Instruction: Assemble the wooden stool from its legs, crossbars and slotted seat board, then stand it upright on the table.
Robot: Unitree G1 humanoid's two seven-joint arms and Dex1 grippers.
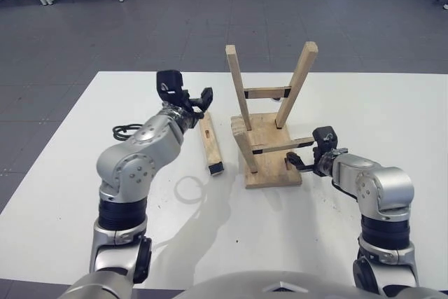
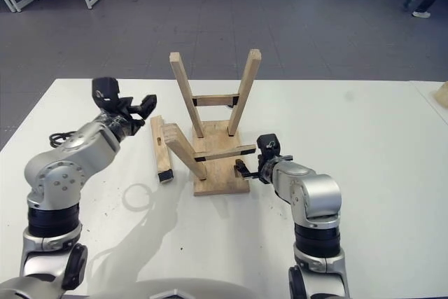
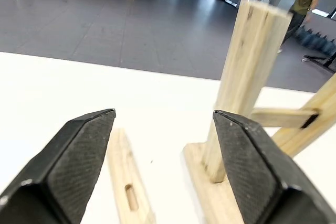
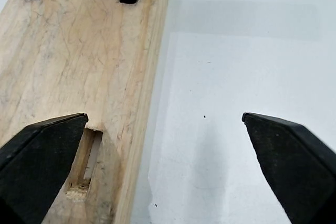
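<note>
My left gripper [image 3: 164,114] hangs open above the loose leg [image 1: 209,143], right gripper [image 4: 165,115] open too, beside the empty slot [image 4: 86,156] in the seat board [image 1: 269,166].

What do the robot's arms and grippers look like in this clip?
The left arm and right arm have rounded silver-grey shells with black bands at the joints; small dark holes dot the left elbow housing. The left gripper and right gripper are black, each with two wedge-shaped fingers with finely textured pads.
</note>
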